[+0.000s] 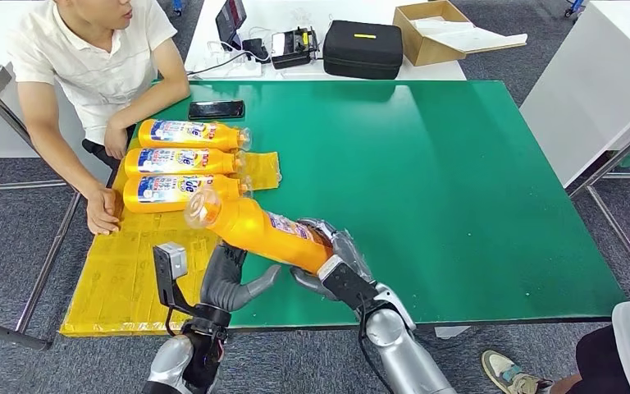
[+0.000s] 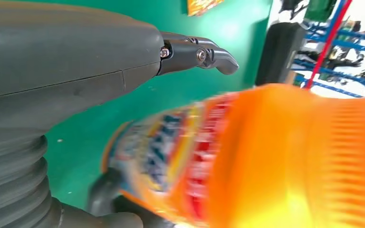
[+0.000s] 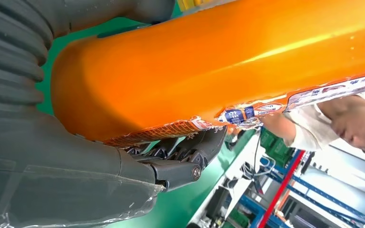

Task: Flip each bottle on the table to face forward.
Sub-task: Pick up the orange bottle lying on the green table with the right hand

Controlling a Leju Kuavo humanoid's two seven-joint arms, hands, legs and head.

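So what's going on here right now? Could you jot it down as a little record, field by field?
Held bottle: orange bottle, lifted and tilted over the green table
Right hand: grips the bottle's base end
Left hand: open, just under the bottle, not gripping it
Done bottles: three orange bottles lying side by side, labels up
Yellow mat: under the row
Person: seated at the table's corner, hands resting by the row
Phone: beyond the row

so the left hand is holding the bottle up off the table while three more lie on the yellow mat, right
Not quite: the right hand holds the bottle up. The left hand is open beside it, as the head view shows. Three more do lie on the yellow mat.
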